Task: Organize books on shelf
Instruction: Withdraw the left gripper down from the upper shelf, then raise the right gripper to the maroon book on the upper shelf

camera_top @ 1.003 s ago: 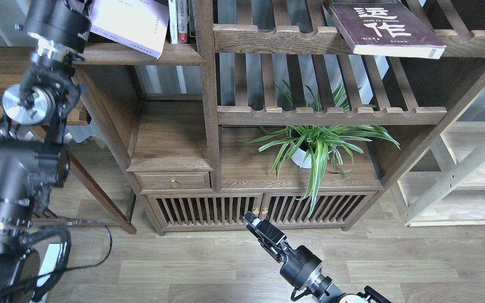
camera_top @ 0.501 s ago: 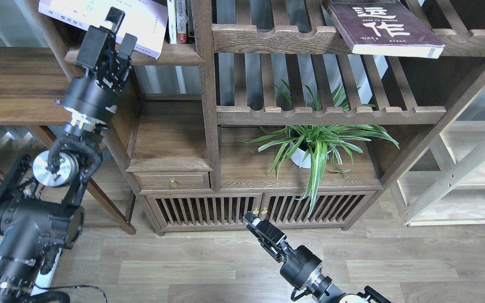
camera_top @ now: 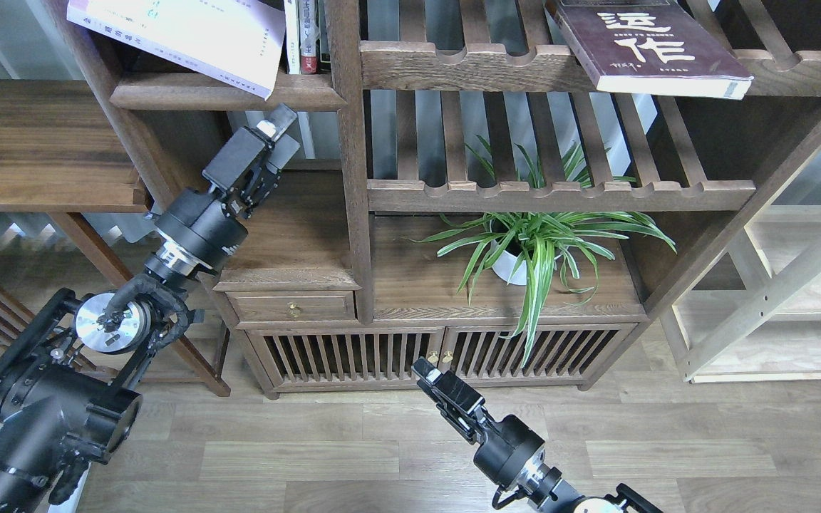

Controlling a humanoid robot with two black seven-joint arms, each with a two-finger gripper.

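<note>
A pale lavender-white book (camera_top: 189, 35) lies tilted on the solid dark-brown shelf (camera_top: 225, 91) at the top left, its corner hanging over the rounded front edge. A large dark maroon book (camera_top: 649, 46) with white Chinese characters lies on the slatted shelf at the top right, jutting over its rail. A book with red on its spine is in view among the thin upright books on the solid shelf. My left gripper (camera_top: 276, 139) is open and empty, below the shelf board and in front of the compartment under it. My right gripper (camera_top: 428, 374) is low over the floor in front of the cabinet doors, seen edge-on.
Thin upright books (camera_top: 302, 35) stand at the right end of the solid shelf. A potted spider plant (camera_top: 524, 249) sits in the lower middle bay. A small drawer (camera_top: 293, 308) and slatted doors are below. A pale wood rack (camera_top: 774, 299) stands right, a dark side table (camera_top: 40, 142) left.
My left arm has come down and to the right, from the lavender-white book on the top shelf to below the shelf board. The book stays on the shelf. The right arm has not moved.
</note>
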